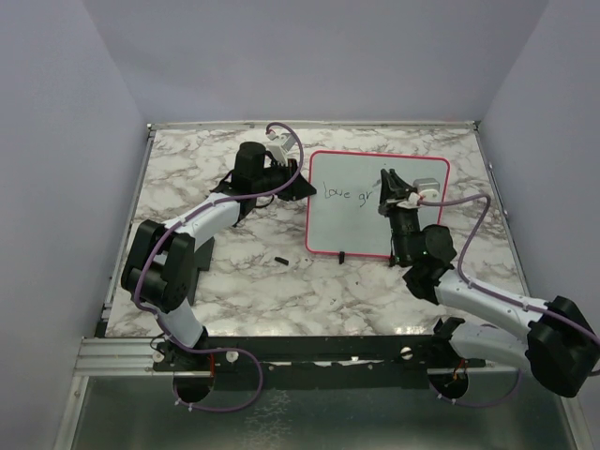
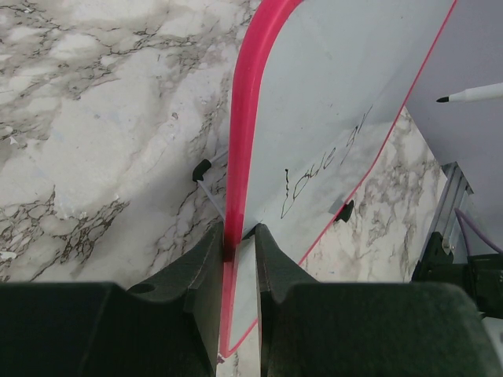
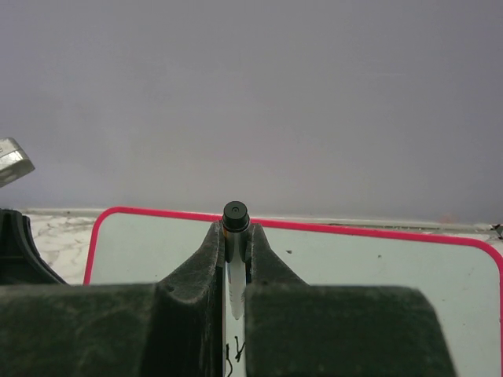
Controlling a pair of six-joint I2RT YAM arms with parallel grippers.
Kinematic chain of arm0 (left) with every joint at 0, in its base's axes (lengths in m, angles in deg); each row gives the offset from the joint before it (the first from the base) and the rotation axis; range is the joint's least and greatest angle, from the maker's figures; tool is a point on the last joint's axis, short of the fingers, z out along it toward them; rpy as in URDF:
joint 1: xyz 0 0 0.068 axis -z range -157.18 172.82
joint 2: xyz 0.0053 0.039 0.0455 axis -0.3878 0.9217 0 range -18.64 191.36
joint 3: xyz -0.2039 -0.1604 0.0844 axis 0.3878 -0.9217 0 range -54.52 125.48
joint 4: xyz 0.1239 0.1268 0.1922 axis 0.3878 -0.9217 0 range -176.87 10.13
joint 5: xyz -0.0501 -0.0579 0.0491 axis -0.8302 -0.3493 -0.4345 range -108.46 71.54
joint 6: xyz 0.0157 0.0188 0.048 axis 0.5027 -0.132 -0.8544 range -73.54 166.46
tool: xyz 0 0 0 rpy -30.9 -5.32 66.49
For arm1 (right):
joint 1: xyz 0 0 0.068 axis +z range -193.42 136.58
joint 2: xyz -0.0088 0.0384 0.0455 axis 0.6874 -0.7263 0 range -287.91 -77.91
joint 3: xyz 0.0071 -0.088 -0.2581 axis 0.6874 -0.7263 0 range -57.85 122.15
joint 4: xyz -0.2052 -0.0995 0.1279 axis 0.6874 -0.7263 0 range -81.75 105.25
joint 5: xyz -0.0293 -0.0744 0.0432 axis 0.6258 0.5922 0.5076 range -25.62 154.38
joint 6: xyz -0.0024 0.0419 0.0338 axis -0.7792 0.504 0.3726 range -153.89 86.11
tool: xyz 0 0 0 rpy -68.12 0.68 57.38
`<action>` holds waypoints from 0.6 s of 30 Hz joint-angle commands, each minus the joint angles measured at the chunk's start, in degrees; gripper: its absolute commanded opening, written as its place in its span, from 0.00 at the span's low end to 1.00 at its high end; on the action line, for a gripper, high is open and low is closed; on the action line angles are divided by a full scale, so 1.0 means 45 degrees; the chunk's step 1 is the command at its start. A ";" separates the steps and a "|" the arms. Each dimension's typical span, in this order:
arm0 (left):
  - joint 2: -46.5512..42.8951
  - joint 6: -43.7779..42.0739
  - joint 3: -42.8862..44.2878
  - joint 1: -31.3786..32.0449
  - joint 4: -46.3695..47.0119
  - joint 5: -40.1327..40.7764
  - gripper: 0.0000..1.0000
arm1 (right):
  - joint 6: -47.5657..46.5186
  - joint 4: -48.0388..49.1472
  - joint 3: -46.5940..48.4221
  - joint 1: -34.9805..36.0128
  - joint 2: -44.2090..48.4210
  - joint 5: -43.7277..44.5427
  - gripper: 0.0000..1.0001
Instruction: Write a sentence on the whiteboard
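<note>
Marker [image 2: 471, 94] just right of unfinished sentence [image 1: 345, 194] "Love gr".
Right end effector [image 3: 236, 236] clamps marker; left end effector [image 2: 240, 236] clamps whiteboard [image 1: 375, 230] frame.

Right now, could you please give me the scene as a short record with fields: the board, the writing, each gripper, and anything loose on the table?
board: large white rectangular whiteboard with a thin pink-red frame, on the marble table
writing: dark handwritten letters, reading about "Love gr"; the sentence is not finished
left gripper: shut on the whiteboard's left edge
right gripper: shut on a white marker with a black end, over the whiteboard
loose item: small black piece on the marble table, near the whiteboard's near-left corner
</note>
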 commanded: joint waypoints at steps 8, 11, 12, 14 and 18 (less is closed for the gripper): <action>-0.0524 -0.0186 -0.0030 -0.0011 -0.0223 0.0351 0.05 | 0.0839 -0.1373 -0.0725 -0.0055 0.1047 0.0332 0.01; -0.0502 -0.0248 -0.0034 -0.0023 -0.0298 0.0356 0.05 | 0.0878 -0.1202 -0.0970 -0.0147 0.1168 0.0423 0.01; -0.0502 -0.0249 -0.0034 -0.0019 -0.0305 0.0373 0.05 | 0.0925 -0.1173 -0.1029 -0.0209 0.1210 0.0420 0.01; -0.0499 -0.0296 -0.0035 -0.0024 -0.0316 0.0387 0.05 | 0.0970 -0.1158 -0.1113 -0.0372 0.1342 0.0316 0.01; -0.0486 -0.0326 -0.0036 -0.0021 -0.0380 0.0438 0.05 | 0.1173 -0.1161 -0.1216 -0.0795 0.1520 0.0084 0.01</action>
